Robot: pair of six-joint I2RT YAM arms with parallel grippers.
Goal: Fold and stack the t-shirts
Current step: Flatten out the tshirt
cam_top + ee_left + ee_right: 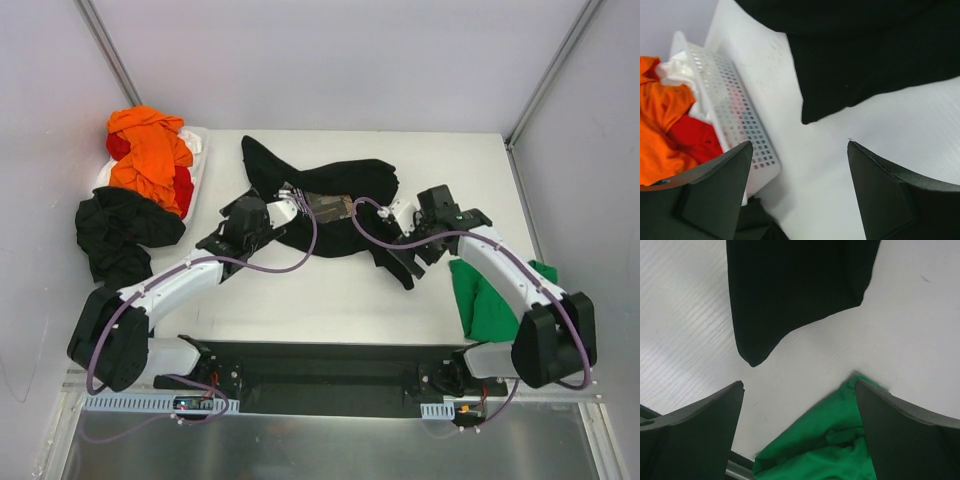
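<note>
A black t-shirt [335, 185] with a small rectangular chest print [326, 207] lies crumpled across the middle of the table. It also shows in the left wrist view [865, 50] and the right wrist view [790, 290]. My left gripper [222, 228] [799, 150] is open and empty over bare table, just left of the shirt. My right gripper [425, 255] [799, 385] is open and empty, between the shirt's lower end and a bright green t-shirt [480, 295] [840, 440]. Orange [150, 150] [660, 125] and red [183, 188] [695, 137] t-shirts are piled in a basket. A second black t-shirt [120, 225] lies heaped beside it.
The white perforated basket [198, 140] [740, 115] stands at the table's far left corner. The green shirt lies at the near right, partly under the right arm. Grey walls enclose the table on three sides. A black base plate [330, 365] runs along the near edge.
</note>
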